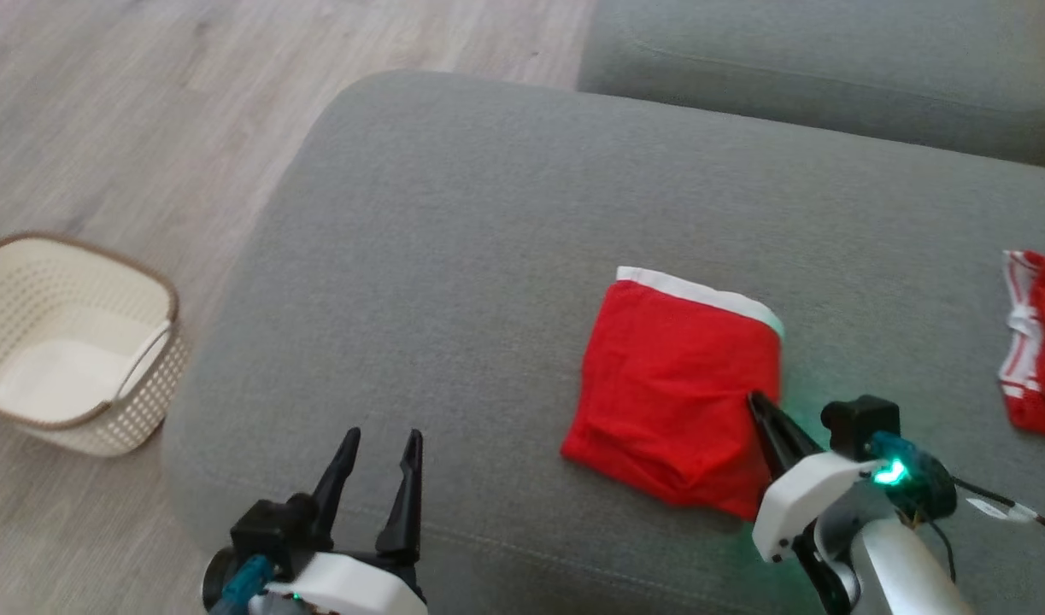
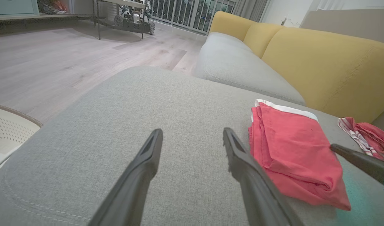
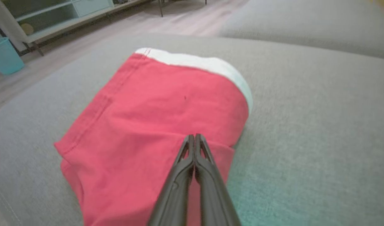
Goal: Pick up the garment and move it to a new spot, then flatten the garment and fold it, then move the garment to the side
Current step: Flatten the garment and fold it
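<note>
The garment (image 1: 676, 384) is a red pair of shorts with a white waistband, lying folded in a compact rectangle on the grey sofa cushion (image 1: 454, 256). My right gripper (image 1: 757, 401) is shut, its tips resting over the garment's near right edge; in the right wrist view the closed fingers (image 3: 193, 136) lie on top of the red cloth (image 3: 166, 110) with no fabric visibly pinched. My left gripper (image 1: 381, 440) stands open above bare cushion to the garment's left. Its wrist view shows the spread fingers (image 2: 192, 135) beside the garment (image 2: 292, 150).
A second red and white striped garment (image 1: 1035, 342) lies crumpled at the cushion's right. On the wooden floor to the left stands a cream perforated basket (image 1: 69, 342). The yellow backrest (image 2: 320, 62) rises beyond the cushions. A teal bin (image 3: 3, 55) stands far off.
</note>
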